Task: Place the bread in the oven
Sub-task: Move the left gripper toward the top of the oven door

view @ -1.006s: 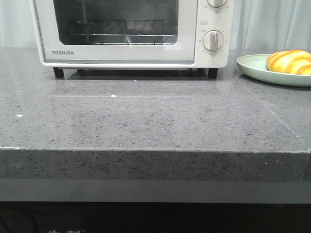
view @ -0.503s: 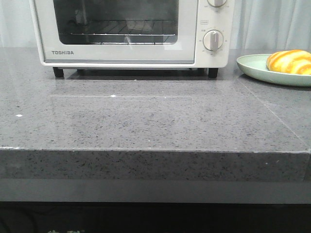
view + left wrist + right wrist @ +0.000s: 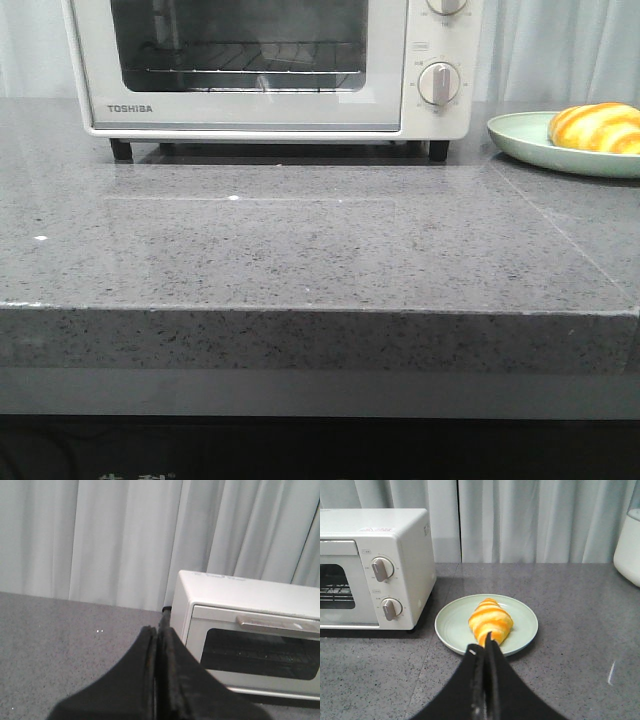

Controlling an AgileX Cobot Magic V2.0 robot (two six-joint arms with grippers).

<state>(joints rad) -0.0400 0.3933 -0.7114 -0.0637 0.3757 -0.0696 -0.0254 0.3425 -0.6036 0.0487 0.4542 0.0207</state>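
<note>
With both black grippers, left (image 3: 156, 680) and right (image 3: 485, 680), pressed together and empty, the glossy striped golden bread (image 3: 490, 620) lies on the pale green plate (image 3: 451, 627) beside the cream-white oven (image 3: 270, 66), whose glass door must probably be opened first.

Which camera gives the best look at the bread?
The right wrist view: the whole bread lies on its green plate, just beyond the shut right gripper. The front view catches it only at the right edge, partly cut off. The left wrist view misses it entirely.
</note>
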